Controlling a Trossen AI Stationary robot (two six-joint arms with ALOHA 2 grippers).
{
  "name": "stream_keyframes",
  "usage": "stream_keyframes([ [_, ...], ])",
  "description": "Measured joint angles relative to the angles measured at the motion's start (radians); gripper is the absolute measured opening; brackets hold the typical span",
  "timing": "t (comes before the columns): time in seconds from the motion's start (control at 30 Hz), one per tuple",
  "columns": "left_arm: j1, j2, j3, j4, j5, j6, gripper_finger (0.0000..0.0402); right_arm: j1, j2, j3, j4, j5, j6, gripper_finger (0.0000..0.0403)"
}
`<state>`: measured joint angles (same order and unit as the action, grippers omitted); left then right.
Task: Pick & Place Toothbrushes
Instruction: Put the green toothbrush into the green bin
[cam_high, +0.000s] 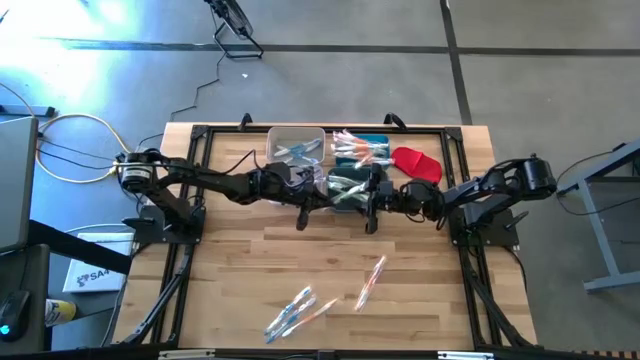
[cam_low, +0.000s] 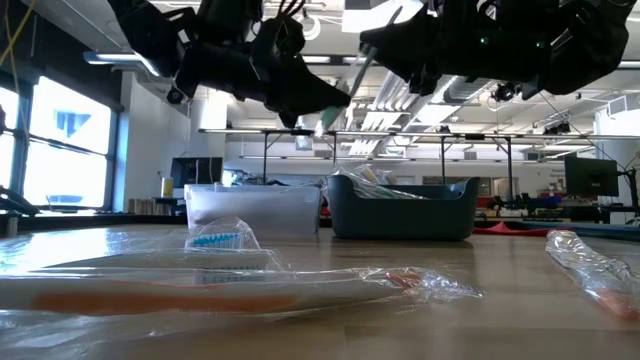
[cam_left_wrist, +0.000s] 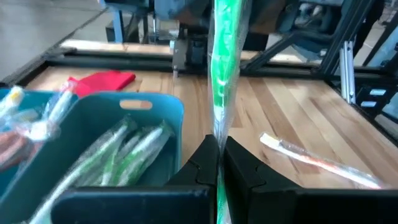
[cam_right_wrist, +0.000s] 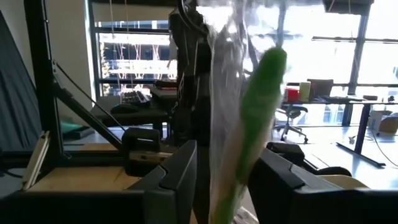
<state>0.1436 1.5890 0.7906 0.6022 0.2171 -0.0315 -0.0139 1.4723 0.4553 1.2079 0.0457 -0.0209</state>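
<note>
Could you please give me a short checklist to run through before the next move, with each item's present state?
1. Left gripper shut on the green toothbrush in clear wrap: ok.
2. Right gripper around the same toothbrush: ok; firm grip: cannot tell.
3. Teal plastic bin beneath the handover, with room: ok.
4. Clear plastic bin upright: ok.
5. Loose wrapped toothbrushes left on the wooden table: not ok.

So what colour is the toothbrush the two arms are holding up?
Green toothbrush in clear wrapping, clearest in the left wrist view.
</note>
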Motion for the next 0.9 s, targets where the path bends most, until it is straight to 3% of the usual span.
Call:
stream_keyframes([
  [0.5, 0.0, 0.0, 0.0, 0.057, 0.002, 0.004, 0.0001, 0.0, 0.0, 0.0, -0.017, 0.0, -0.006, 0.0036],
  [0.73, 0.0, 0.0, 0.001, 0.053, 0.0, 0.004, 0.0002, 0.0, 0.0, 0.0, -0.017, 0.0, -0.006, 0.0038],
  [0.9, 0.0, 0.0, 0.001, 0.052, -0.003, 0.0, 0.0031, 0.001, 0.0, 0.0, -0.017, 0.001, -0.007, 0.0035],
])
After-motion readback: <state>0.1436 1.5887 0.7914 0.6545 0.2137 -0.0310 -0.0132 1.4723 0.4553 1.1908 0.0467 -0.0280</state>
